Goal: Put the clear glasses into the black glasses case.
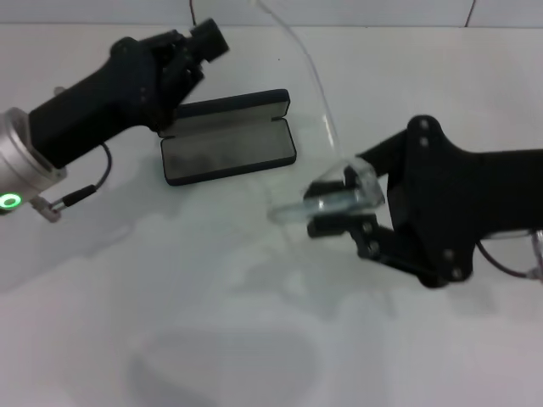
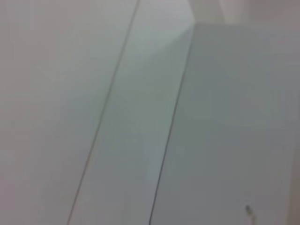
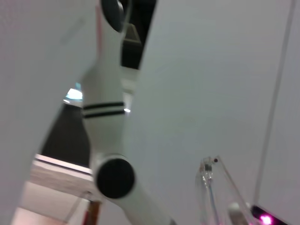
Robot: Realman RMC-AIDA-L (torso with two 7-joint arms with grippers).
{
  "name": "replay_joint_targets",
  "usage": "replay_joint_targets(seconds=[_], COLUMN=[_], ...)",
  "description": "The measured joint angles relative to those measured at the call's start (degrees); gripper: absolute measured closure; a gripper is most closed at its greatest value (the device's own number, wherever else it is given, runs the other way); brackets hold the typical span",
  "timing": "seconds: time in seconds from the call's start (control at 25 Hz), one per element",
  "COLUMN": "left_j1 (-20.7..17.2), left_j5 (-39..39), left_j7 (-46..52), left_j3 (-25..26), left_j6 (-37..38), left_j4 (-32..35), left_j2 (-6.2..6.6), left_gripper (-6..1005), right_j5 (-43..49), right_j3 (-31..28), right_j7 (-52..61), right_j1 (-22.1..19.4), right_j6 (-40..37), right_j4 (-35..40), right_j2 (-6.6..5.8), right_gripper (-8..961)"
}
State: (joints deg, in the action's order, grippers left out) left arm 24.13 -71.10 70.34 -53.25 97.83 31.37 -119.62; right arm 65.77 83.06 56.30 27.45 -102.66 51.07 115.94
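The black glasses case lies open on the white table, its grey lining up and its lid raised along the far side. My right gripper is to the right of the case and nearer to me, shut on the clear glasses, which it holds above the table. One clear arm of the glasses curves up and away past the case's right end. The right wrist view shows a clear piece of the glasses. My left gripper hovers just behind the case's left end.
The white table stretches toward me in front of the case. The left wrist view shows only pale wall panels. A white jointed robot part shows in the left half of the right wrist view.
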Motion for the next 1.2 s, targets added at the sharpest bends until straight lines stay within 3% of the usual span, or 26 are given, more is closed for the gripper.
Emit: replay_joint_targets(seconds=[0.44, 0.84, 1.2], left_j1=[2.4, 2.7, 2.5], left_j5=[0.4, 0.5, 0.5], left_j7=[-6.3, -6.3, -5.9], left_j3=[-8.1, -9.3, -14.9], left_j6=[0.9, 5.5, 5.8], left_j4=[0.1, 2.0, 5.4], left_j2=[-0.07, -0.06, -0.12], left_gripper=[943, 942, 940], right_j5=[-0.8, -0.8, -0.8], right_j3=[4.4, 5.0, 5.2], right_j7=[0.3, 0.4, 1.0], right_j1=[4.0, 4.6, 5.0], right_j6=[-1.6, -0.2, 0.8], right_j4=[-3.3, -5.3, -5.7], right_j2=[0.21, 0.06, 0.04], right_gripper=[834, 834, 834])
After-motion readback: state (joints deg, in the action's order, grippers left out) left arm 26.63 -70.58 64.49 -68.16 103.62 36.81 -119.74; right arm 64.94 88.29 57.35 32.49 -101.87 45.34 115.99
